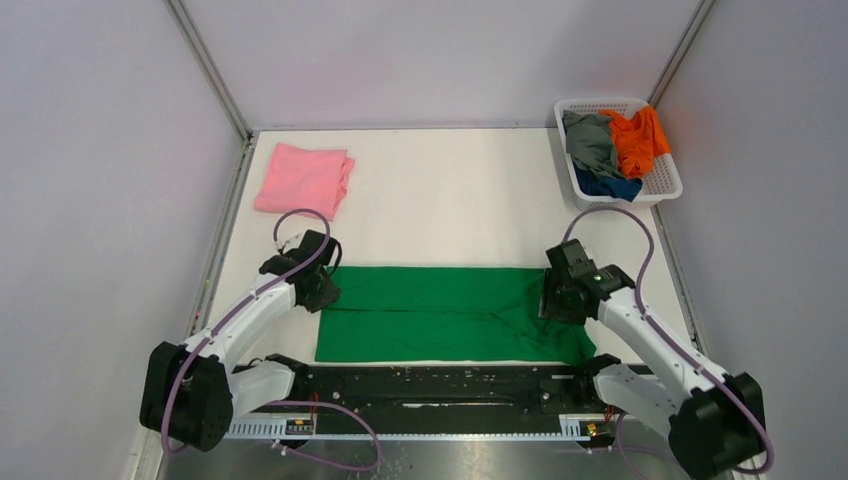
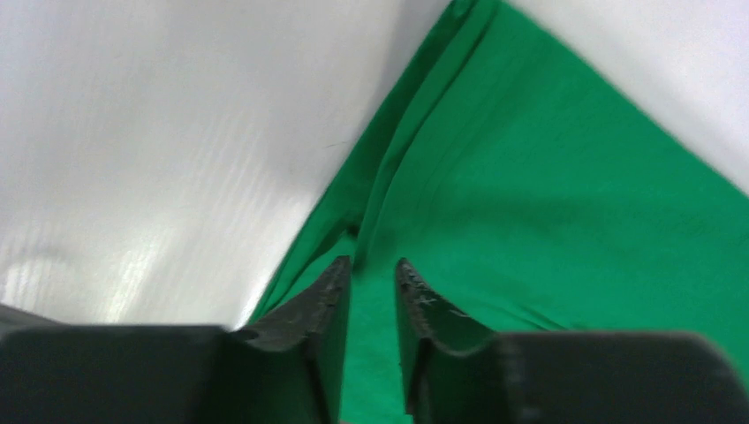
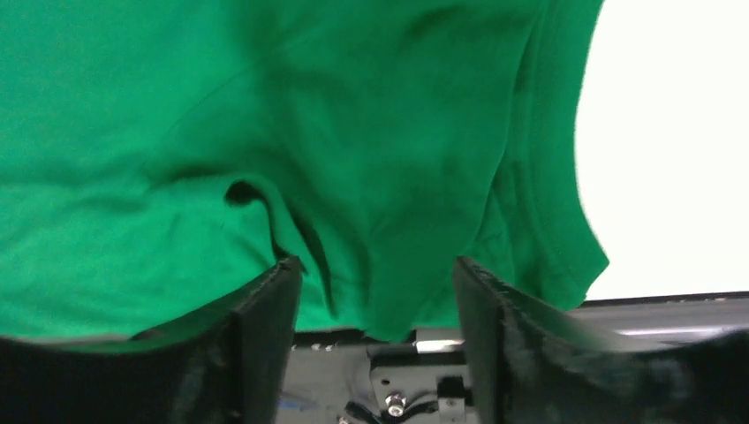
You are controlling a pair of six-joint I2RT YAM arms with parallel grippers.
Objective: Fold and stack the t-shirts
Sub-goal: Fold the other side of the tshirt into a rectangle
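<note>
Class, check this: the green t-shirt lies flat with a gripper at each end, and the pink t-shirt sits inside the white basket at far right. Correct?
No. In the top external view the pink t-shirt lies on the table at far left, outside the white basket. The green t-shirt lies flat, left gripper and right gripper at its ends.

A bright green t-shirt (image 1: 445, 312) lies folded into a long flat band across the 6 o'clock side of the white surface (image 1: 450, 200), with the left claw (image 1: 322, 287) at its 9 o'clock end and the right claw (image 1: 558, 297) at its 3 o'clock end. A pink t-shirt (image 1: 303, 180) sits folded at 11 o'clock, well apart from it. At 1 o'clock a white slatted basket (image 1: 598, 103) holds the grey t-shirt (image 1: 590, 142), the orange t-shirt (image 1: 637, 138) and the dark blue t-shirt (image 1: 608, 186), crumpled together.
</note>
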